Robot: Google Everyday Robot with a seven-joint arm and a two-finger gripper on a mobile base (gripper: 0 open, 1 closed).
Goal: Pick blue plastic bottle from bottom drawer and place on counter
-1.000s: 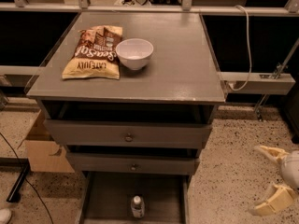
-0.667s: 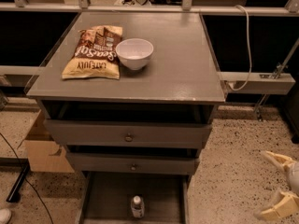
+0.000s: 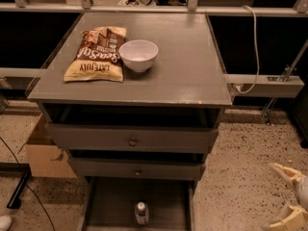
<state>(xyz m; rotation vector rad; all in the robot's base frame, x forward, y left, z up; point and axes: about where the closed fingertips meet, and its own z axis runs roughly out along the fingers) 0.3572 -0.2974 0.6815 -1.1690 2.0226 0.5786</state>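
The blue plastic bottle point(image 3: 141, 212) stands upright in the open bottom drawer point(image 3: 113, 203), near its middle front; its white cap shows from above. The counter point(image 3: 178, 66) is the flat grey top of the cabinet. My gripper point(image 3: 288, 195) is at the bottom right corner of the view, low over the floor, well to the right of the drawer. Its two pale yellow fingers point(image 3: 287, 173) stand apart with nothing between them.
A chip bag point(image 3: 98, 53) and a white bowl point(image 3: 138, 55) lie on the counter's left half. Two knobbed drawers point(image 3: 132, 141) sit above the bottom drawer. A cardboard box point(image 3: 43, 150) stands on the floor to the left. A white cable point(image 3: 253, 47) hangs at the right.
My gripper has moved right and down toward the bottom right corner. The bottle, bowl and bag have not moved.
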